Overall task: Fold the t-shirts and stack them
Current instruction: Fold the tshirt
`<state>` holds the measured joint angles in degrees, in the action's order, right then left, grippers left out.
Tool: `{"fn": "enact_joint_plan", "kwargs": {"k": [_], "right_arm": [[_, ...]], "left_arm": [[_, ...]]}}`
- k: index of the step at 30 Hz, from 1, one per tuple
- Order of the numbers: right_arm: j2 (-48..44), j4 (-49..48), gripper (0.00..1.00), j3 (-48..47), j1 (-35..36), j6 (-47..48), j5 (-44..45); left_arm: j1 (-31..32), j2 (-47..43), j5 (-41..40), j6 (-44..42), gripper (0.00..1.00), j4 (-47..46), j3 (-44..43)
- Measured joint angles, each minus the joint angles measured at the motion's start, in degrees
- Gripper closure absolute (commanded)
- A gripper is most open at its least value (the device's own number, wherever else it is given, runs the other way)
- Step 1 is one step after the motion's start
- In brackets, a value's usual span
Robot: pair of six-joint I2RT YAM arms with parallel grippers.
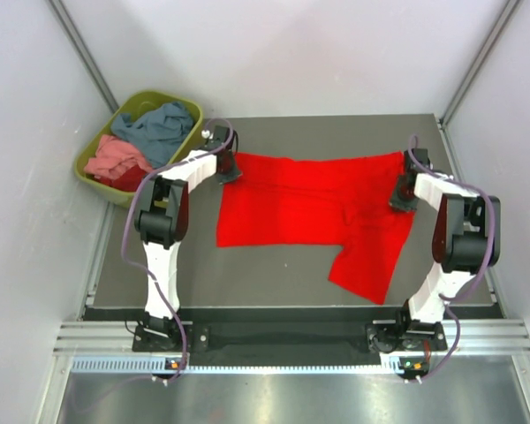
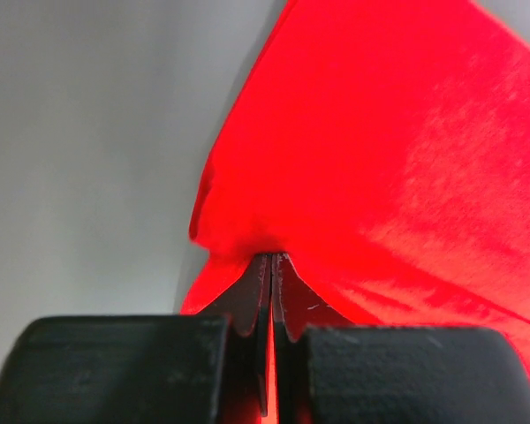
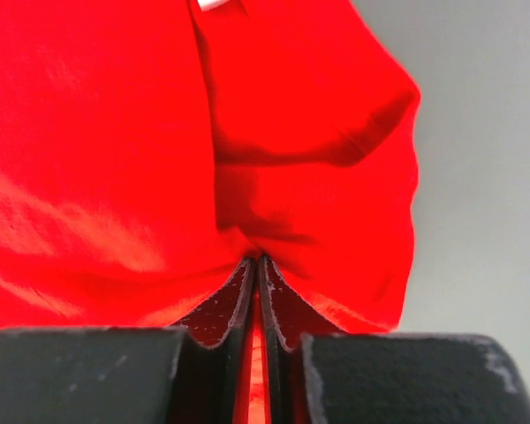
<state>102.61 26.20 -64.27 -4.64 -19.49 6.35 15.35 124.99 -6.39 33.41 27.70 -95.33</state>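
Observation:
A bright red t-shirt lies spread across the grey table, one part hanging toward the front right. My left gripper is shut on its far left edge; in the left wrist view the red t-shirt bunches at the closed gripper. My right gripper is shut on the shirt's far right edge; in the right wrist view the red t-shirt is pinched between the closed gripper, with a white neck label at the top edge. Slate blue-grey, salmon pink and darker red shirts lie in the tub.
An olive-green plastic tub stands off the table's far left corner. White walls enclose the table on three sides. The arm bases and a metal rail run along the near edge.

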Motion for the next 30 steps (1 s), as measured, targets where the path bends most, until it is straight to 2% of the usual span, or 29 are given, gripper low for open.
{"fn": "enact_joint_plan", "kwargs": {"k": [6, 11, 14, 19, 22, 24, 30], "right_arm": [[1.0, -0.1, 0.85, -1.1, 0.0, 0.0, 0.0], [0.7, 2.8, 0.73, -2.0, 0.0, -0.2, 0.9], [-0.3, 5.6, 0.71, -3.8, 0.0, -0.2, 1.5], [-1.3, 5.5, 0.72, -9.2, 0.0, -0.2, -0.5], [0.0, 2.3, 0.77, -12.1, 0.0, -0.2, -3.0], [1.9, -0.6, 0.80, -13.3, 0.0, -0.7, -4.5], [10.0, -11.4, 0.79, -13.7, 0.0, -4.9, -8.9]], "left_arm": [[0.0, 1.6, 0.9, -0.6, 1.00, 0.9, -2.9], [-0.1, 1.0, 2.4, -0.5, 0.94, 1.6, -2.5], [-0.1, -1.2, 3.0, -0.5, 0.91, 3.0, -1.4], [-0.2, -5.2, 8.4, -0.3, 0.90, 0.6, -1.3], [-0.2, -5.3, 11.6, -0.1, 0.90, -2.6, -1.7], [-0.2, -4.1, 13.3, 0.0, 0.90, -4.1, -2.9], [-0.2, 5.1, 17.8, -0.4, 0.90, -8.8, -10.9]]}}
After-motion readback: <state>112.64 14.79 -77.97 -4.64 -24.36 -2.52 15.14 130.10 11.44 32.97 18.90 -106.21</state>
